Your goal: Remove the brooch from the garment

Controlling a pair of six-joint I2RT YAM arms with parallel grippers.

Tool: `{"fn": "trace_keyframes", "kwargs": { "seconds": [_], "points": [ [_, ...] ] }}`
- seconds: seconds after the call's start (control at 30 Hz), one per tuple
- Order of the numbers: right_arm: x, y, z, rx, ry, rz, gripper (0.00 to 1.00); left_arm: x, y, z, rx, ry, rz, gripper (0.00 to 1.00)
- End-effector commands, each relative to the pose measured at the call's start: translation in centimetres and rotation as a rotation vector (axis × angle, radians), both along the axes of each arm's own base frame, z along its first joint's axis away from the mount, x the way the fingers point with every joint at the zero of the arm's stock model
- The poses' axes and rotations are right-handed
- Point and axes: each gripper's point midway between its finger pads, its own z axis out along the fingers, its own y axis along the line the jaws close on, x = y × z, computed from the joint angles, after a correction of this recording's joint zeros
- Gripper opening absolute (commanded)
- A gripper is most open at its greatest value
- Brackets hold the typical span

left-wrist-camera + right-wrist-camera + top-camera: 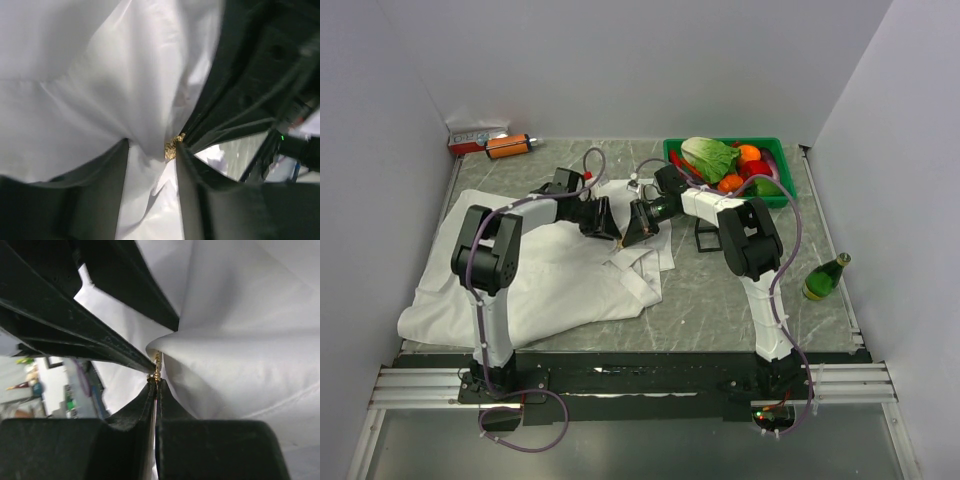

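Observation:
The white garment [550, 280] lies crumpled on the grey table, with both grippers meeting over its right part. The brooch [158, 365], a tiny gold piece, sits on a raised peak of cloth. My right gripper [156, 384] is shut, its tips pinching the brooch's lower edge. In the left wrist view the brooch [171, 149] sits at the tip of my left gripper's right finger [192, 190]. My left gripper [151, 145] stands open, with white cloth in the gap between its fingers. From above, the left gripper [608, 226] and right gripper [634, 226] nearly touch, with the brooch just visible between them.
A green crate [775, 147] of vegetables stands at the back right. A green bottle [825, 277] lies near the right edge. An orange object [508, 146] and a small box [475, 138] sit at the back left. A black stand [708, 238] is beside the right arm.

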Motion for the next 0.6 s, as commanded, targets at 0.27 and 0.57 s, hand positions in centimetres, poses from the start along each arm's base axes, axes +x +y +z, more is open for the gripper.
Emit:
{"fn": "trace_keyframes", "kwargs": {
  "seconds": [0.27, 0.57],
  "points": [
    [-0.4, 1.6, 6.7, 0.196, -0.027, 0.065, 0.0, -0.8, 2.3, 7.3, -0.261, -0.222, -0.243, 0.52],
    [-0.2, 0.6, 8.4, 0.157, -0.288, 0.081, 0.0, -1.5, -0.2, 6.9, -0.292, -0.278, -0.287, 0.52]
  ]
}}
